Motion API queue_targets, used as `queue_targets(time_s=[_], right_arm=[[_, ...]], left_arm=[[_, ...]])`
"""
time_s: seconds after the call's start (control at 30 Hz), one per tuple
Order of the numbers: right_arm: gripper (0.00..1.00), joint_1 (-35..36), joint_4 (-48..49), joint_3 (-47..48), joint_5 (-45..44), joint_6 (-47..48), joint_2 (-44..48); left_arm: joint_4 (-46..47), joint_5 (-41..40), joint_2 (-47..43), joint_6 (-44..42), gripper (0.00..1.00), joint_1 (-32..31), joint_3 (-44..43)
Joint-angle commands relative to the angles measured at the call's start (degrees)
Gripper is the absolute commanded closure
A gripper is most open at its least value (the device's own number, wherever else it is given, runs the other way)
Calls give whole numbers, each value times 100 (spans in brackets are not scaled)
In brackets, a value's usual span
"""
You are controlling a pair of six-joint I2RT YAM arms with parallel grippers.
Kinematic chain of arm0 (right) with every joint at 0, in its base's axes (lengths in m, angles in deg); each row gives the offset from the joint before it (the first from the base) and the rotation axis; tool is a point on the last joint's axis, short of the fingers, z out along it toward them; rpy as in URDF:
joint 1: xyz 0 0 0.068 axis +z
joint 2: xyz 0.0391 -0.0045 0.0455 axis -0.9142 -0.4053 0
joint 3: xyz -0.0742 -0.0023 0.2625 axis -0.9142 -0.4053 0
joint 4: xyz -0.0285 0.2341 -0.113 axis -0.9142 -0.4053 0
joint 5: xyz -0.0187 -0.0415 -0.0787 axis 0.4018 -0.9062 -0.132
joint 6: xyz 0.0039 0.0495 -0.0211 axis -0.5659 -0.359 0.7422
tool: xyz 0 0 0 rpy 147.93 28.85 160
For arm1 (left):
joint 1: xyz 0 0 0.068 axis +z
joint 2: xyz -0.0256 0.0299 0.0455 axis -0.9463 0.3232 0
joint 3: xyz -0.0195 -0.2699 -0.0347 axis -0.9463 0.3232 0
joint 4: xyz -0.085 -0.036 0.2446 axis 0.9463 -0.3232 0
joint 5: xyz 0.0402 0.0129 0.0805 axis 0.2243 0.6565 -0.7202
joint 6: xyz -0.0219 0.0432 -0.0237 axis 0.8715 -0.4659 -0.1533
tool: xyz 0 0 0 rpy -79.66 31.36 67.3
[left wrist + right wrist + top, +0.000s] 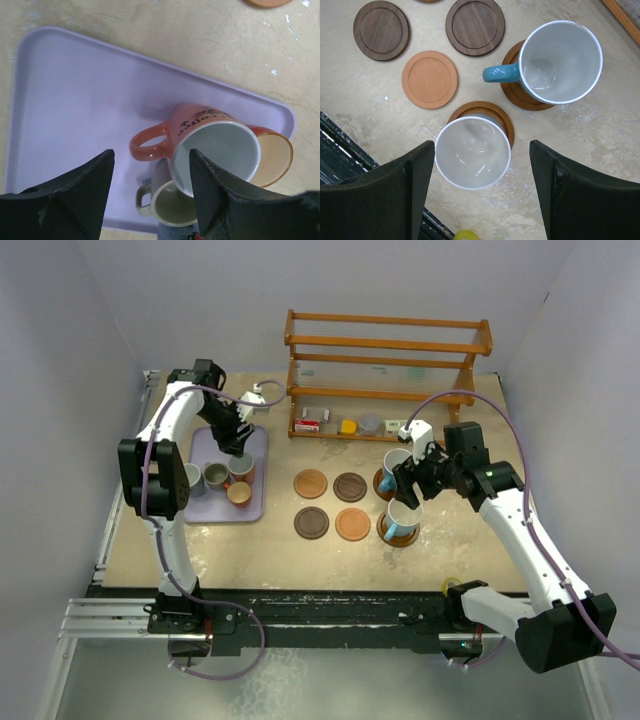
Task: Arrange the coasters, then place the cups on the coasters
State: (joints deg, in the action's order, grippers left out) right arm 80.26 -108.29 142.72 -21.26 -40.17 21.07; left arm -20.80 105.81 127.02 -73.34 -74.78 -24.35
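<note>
A lavender tray (258, 443) holds a reddish cup (210, 145), an olive-grey cup (172, 205), an orange cup (275, 157) and a medium blue cup (193, 478). My left gripper (151, 152) is open over the reddish cup, one finger inside its rim and the other beside its handle, a gap showing. Two large light blue cups (560, 62) (472, 160) stand on ringed coasters (520, 100) (490, 109). My right gripper (482, 145) hangs open above the nearer one. Bare coasters lie to the left: two dark (381, 30) (475, 26), two light orange (429, 79) (311, 483).
A wooden rack (385, 370) with small items stands at the back. A small yellow thing (465, 235) sits by the black rail at the table's near edge (330, 592).
</note>
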Motion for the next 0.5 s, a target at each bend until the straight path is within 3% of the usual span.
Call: queue_targets(time_s=[0.0, 0.13, 0.47], right_arm=[[22, -20, 68, -16, -8, 14, 67], [22, -20, 55, -16, -12, 9, 29], [23, -22, 58, -25, -50, 23, 6]], left_arm=[[-482, 140, 78, -565, 43, -199, -213], [-177, -130, 100, -506, 51, -397, 31], [-74, -529, 244, -486, 83, -619, 116]])
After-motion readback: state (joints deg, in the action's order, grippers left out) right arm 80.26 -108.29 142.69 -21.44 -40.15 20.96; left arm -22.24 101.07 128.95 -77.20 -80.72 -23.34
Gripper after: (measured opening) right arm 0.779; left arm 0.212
